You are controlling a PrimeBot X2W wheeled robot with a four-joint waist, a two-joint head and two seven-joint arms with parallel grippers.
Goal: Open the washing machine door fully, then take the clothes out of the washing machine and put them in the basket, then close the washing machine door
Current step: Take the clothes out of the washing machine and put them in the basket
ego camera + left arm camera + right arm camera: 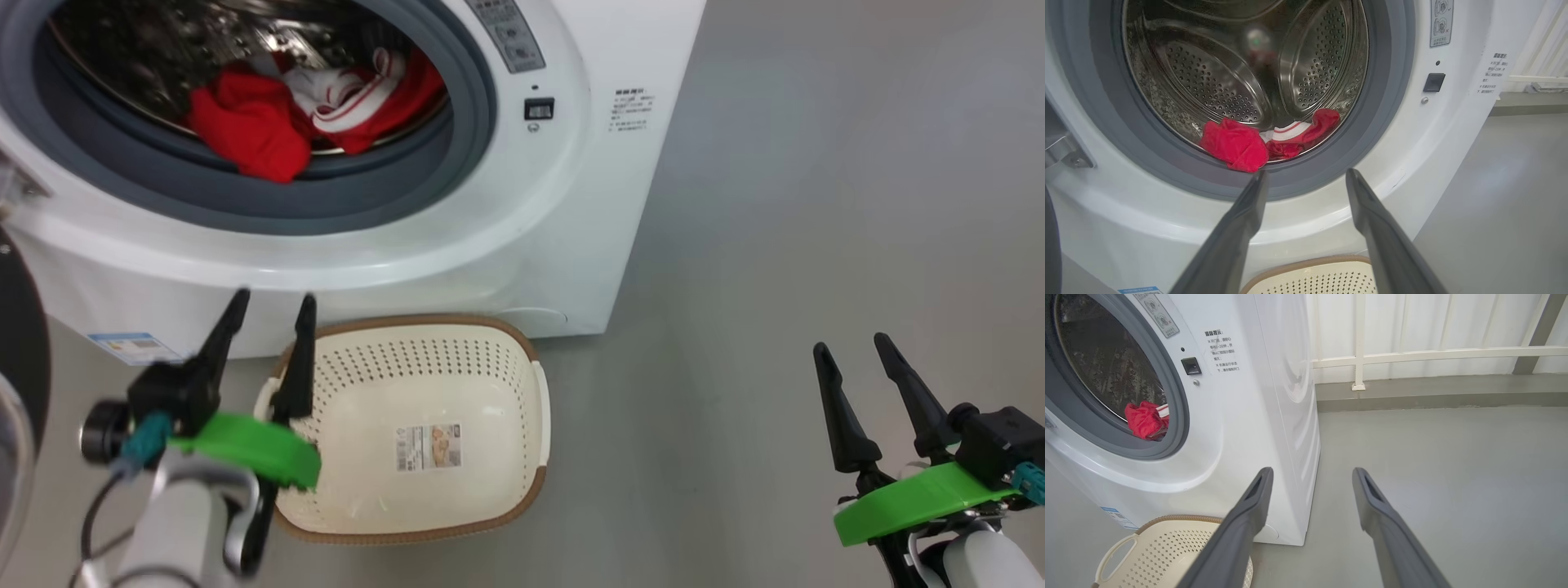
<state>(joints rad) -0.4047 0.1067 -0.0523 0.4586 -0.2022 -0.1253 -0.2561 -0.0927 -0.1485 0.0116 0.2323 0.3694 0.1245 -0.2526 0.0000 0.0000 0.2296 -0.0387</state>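
The white washing machine point(522, 245) stands with its steel drum exposed. The washing machine door point(20, 351) is swung out at the far left, and just its black edge shows. Red clothes point(261, 122) with white trim lie at the drum's front lip, one fold draped onto the grey gasket. The cream basket point(490, 384) sits on the floor right before the machine, holding just its base sticker. My left gripper point(273, 296) hangs open over the basket's left rim, its fingers aimed at the clothes point(1237, 145). My right gripper point(851, 343) is open over bare floor to the right.
Grey floor point(816, 204) stretches open to the right of the machine. Behind it runs a low kerb point(1433, 398) with a white railing point(1412, 355) against a pale wall. A door latch socket point(1191, 366) sits on the machine's front, right of the drum.
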